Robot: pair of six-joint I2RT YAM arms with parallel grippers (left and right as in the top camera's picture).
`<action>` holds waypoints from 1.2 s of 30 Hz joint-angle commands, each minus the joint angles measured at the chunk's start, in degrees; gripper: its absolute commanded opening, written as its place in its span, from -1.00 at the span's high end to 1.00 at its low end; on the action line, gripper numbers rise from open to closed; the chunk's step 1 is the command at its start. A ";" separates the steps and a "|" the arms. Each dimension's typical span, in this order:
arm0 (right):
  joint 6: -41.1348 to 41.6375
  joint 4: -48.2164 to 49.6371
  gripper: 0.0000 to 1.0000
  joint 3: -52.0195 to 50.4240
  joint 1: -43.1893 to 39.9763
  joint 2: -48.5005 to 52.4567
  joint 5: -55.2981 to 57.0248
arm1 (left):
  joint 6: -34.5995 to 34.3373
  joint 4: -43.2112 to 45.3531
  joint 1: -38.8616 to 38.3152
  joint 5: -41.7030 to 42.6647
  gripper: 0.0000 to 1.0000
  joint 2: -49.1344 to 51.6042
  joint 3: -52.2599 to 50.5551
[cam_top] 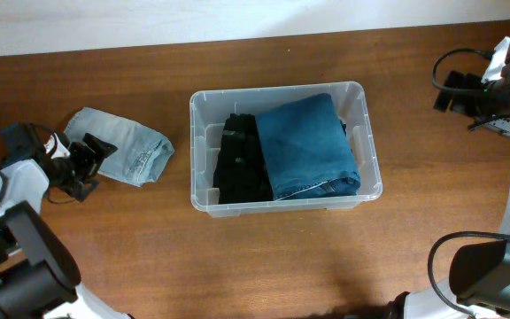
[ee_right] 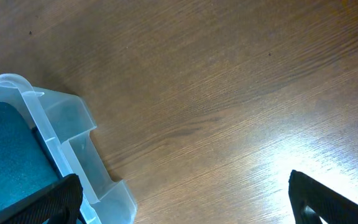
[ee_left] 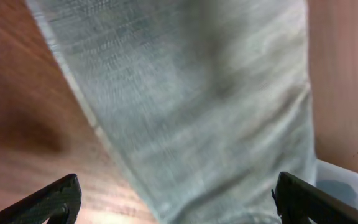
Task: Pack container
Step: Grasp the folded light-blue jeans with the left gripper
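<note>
The clear plastic container (cam_top: 198, 151) stands in the middle of the table. It holds a folded dark blue garment (cam_top: 308, 143) on the right and a black garment (cam_top: 240, 161) on the left. A folded light blue denim piece (cam_top: 129, 146) lies on the table left of the container. My left gripper (cam_top: 91, 164) is open at its left edge, and the cloth (ee_left: 197, 106) fills the left wrist view between the spread fingers (ee_left: 179, 202). My right gripper (cam_top: 457, 91) is open and empty at the far right; its view (ee_right: 182, 199) shows a container corner (ee_right: 73, 143) over bare wood.
The table is brown wood (cam_top: 282, 257). A pale wall runs along the back edge (cam_top: 237, 18). Cables hang by the right arm (cam_top: 454, 62).
</note>
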 commanded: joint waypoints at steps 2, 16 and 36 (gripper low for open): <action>0.26 0.11 -0.97 -0.33 -0.11 -1.09 -0.31 | -1.31 2.23 -0.02 2.34 -0.99 3.93 -0.07; 0.26 -0.15 -0.97 -0.33 -0.11 -1.09 -0.31 | -1.22 7.41 -1.64 2.38 0.17 7.08 -0.07; 0.26 -0.33 -0.97 -0.33 -0.11 -1.09 -0.31 | 5.01 7.72 -3.37 9.94 0.99 -15.32 0.07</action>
